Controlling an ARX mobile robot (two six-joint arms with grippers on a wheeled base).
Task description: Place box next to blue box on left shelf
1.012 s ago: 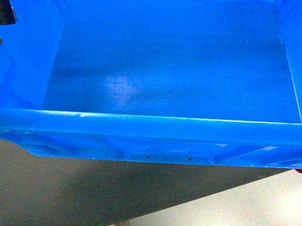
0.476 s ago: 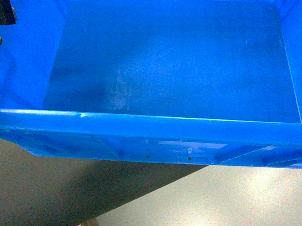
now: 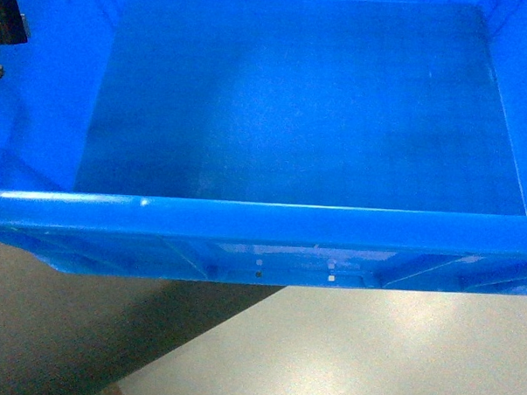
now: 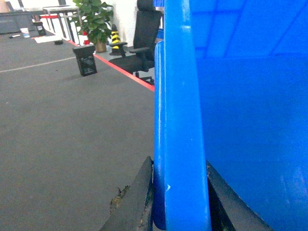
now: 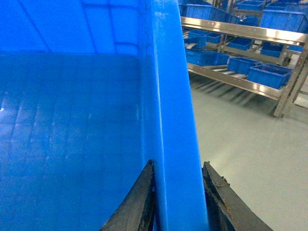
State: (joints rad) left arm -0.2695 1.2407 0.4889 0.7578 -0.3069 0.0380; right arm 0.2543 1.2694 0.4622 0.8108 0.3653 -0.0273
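Note:
The box, a large bright-blue crate, fills the head view with its near rim across the middle, carried above the floor. My left gripper is shut on the box's left rim, its dark fingers on either side of it. My right gripper is shut on the right rim in the same way. A steel rack holding several small blue boxes stands at the upper right of the right wrist view. I cannot tell whether it is the left shelf.
Dark grey floor meets light grey floor below the box. In the left wrist view a black office chair, a potted plant and a black crate stand along a red floor line.
The floor under the box has shifted: the dark area has drawn back to the left and more light floor shows. The box keeps its place in the head view.

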